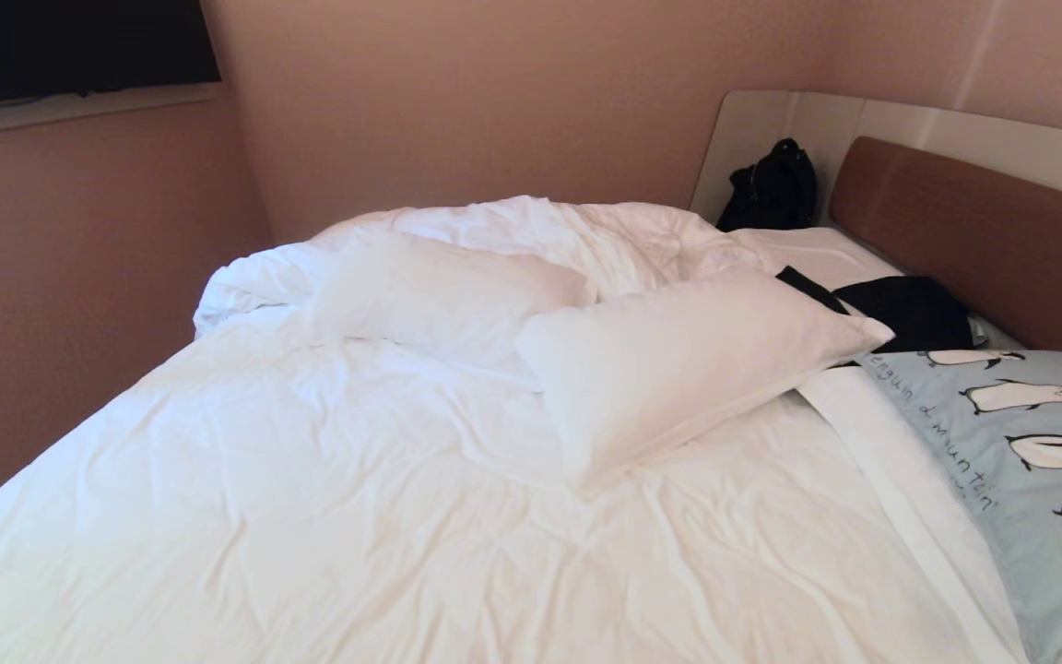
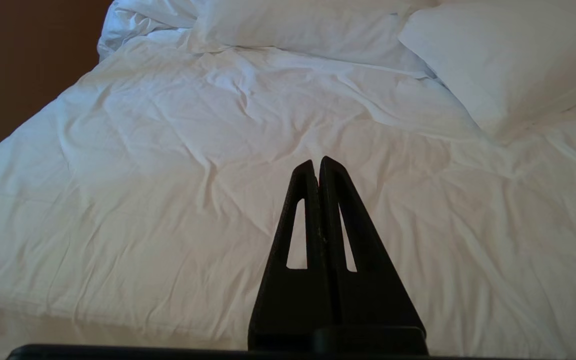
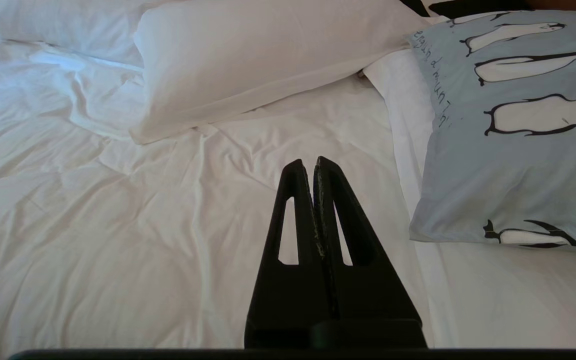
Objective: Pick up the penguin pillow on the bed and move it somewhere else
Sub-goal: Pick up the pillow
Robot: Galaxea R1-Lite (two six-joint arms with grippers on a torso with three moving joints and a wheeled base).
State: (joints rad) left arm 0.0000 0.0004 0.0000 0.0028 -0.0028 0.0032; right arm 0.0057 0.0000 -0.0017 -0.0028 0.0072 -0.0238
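right pincer [image 3: 314,162] closed, pale-blue penguin pillow [image 3: 513,145] beside

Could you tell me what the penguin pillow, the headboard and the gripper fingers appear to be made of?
The penguin pillow: soft woven fabric, probably cotton, matte pale blue with printed penguins; it sags and creases.
The headboard: brown padded panel, likely leatherette or smooth cloth; faint sheen, can't tell which.
Right gripper and left gripper fingers: matte black rigid plastic, probably, with cut-out slots.
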